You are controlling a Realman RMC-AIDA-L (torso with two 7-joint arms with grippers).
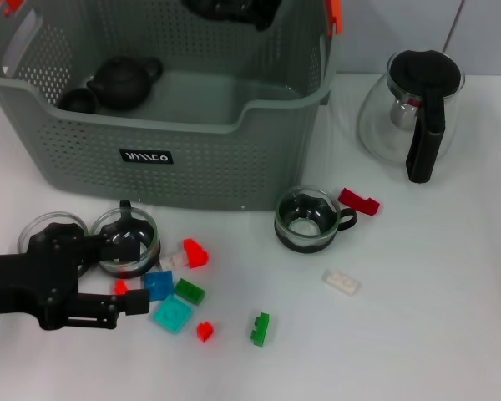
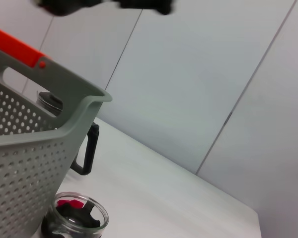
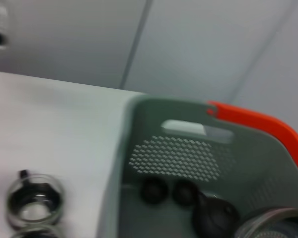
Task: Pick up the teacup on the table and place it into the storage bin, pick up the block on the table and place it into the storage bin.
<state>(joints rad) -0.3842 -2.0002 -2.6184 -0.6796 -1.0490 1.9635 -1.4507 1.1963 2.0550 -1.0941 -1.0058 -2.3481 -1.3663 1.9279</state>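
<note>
The storage bin [image 1: 192, 159] fills the back left of the table and shows in both wrist views [image 2: 25, 163] [image 3: 188, 148]. Three glass teacups stand in front of it: one [image 1: 57, 227] at the far left, one [image 1: 134, 251] beside it, one [image 1: 307, 219] to the right. Small blocks lie scattered, among them red [image 1: 194, 252], blue [image 1: 159, 286], cyan [image 1: 173, 314] and green [image 1: 260, 328]. My left gripper [image 1: 127, 271] is open low at the front left, its upper finger over the second teacup, its lower finger by the blue block. My right gripper [image 1: 230, 10] hangs above the bin.
A black teapot [image 1: 121, 82] and small black cups [image 1: 77, 100] sit inside the bin. A glass pitcher with a black lid [image 1: 413, 104] stands at the back right. A white block [image 1: 341, 282] and a dark red block [image 1: 359, 201] lie right of centre.
</note>
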